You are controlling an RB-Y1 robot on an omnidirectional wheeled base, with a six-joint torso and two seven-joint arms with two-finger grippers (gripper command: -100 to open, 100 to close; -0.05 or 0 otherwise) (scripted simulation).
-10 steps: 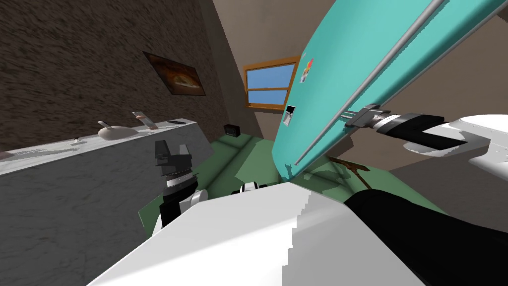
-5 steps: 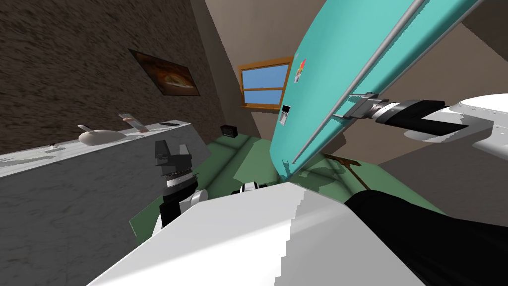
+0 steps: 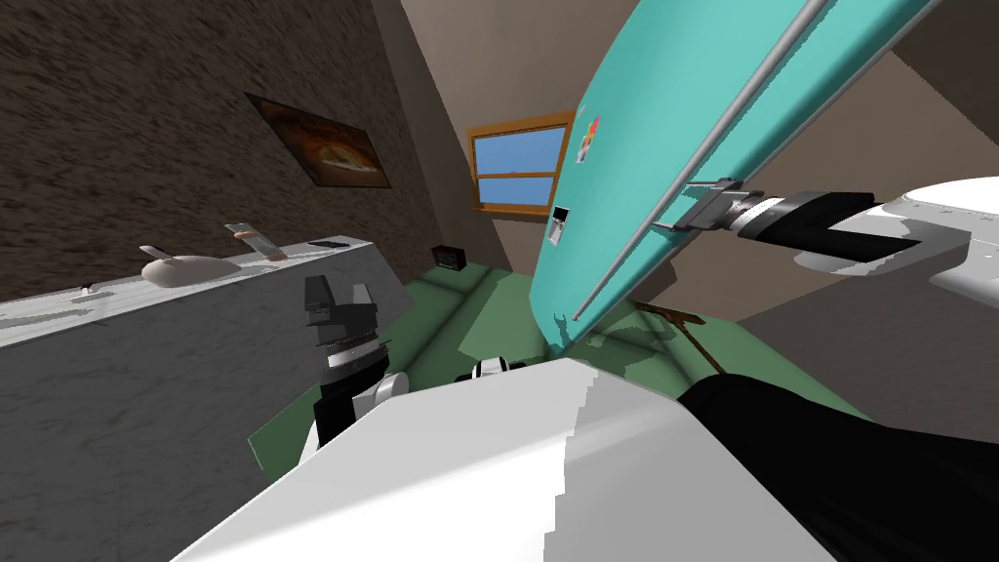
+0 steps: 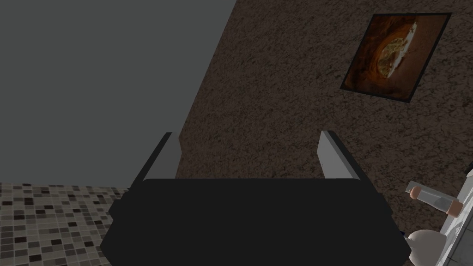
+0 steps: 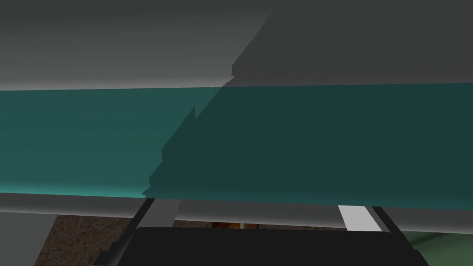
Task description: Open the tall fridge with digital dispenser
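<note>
Fridge handle (image 5: 258, 212) at R claw (image 3: 671, 207) tips, fingers apart; L claw (image 4: 245, 134) apart too.

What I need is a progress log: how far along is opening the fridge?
Done: the right gripper is at the fridge handle, fingers open across it. In hand: hooking the handle for a pull. Left: pulling the fridge open; I cannot tell whether that has begun. The left gripper hangs open, idle.

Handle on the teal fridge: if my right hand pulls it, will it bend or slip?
The handle is a long, straight grey bar, so probably stiff. It looks smooth, and the right hand is open against it, so sliding along it seems possible.
</note>
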